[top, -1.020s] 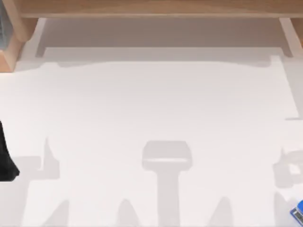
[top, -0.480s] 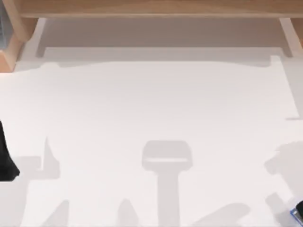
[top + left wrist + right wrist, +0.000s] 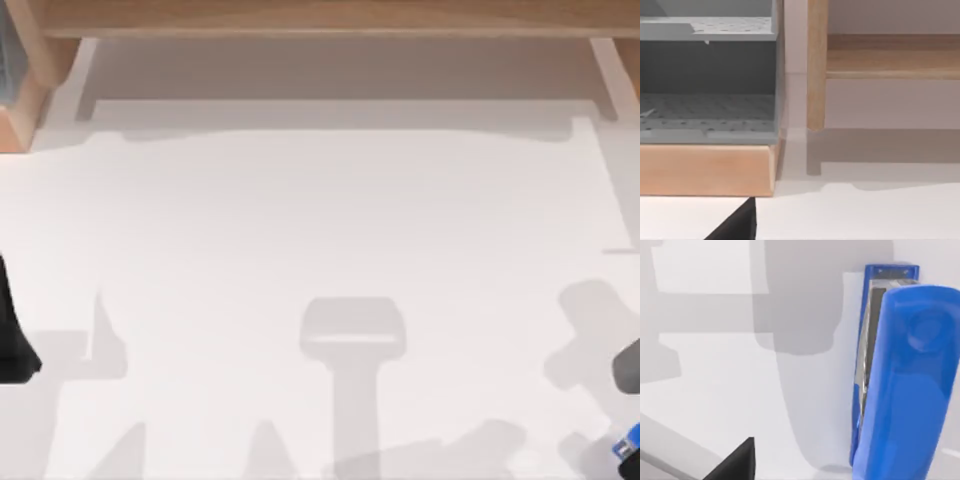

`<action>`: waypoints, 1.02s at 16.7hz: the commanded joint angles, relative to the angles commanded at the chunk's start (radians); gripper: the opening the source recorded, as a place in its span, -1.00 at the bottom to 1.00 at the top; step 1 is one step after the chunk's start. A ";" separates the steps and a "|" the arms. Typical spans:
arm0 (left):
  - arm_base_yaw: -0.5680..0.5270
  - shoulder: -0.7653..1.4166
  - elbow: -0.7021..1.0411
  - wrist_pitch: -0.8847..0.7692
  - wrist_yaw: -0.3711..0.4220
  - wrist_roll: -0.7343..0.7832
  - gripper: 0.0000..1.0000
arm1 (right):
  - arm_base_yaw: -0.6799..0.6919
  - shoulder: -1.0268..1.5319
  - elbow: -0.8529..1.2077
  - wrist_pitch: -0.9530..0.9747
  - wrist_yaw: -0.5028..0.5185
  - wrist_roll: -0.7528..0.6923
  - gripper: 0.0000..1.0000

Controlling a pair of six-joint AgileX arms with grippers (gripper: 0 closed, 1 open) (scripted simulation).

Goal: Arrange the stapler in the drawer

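Observation:
The stapler (image 3: 627, 443) is a small bright blue object lying on the white table at the near right corner in the top view. My right arm (image 3: 629, 365) enters as a dark grey shape at the right edge, just beyond the stapler. In the right wrist view the stapler (image 3: 905, 380) is close and large, with its grey metal part visible along one side. The drawer (image 3: 707, 115) is a grey perforated tray inside a wooden case, seen in the left wrist view. My left arm (image 3: 12, 335) sits parked at the left edge.
A wooden frame (image 3: 320, 18) runs along the far side of the table. The wooden case corner (image 3: 22, 105) stands at the far left. A wooden post (image 3: 816, 65) rises beside the case. Wide white table (image 3: 320, 220) lies between the arms.
My right arm has come into the top view at the right edge, and its shadow has spread across the near right of the table. The stapler and left arm have stayed put.

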 joint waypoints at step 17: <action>0.000 0.000 0.000 0.000 0.000 0.000 1.00 | 0.004 0.132 -0.139 0.271 -0.001 0.006 1.00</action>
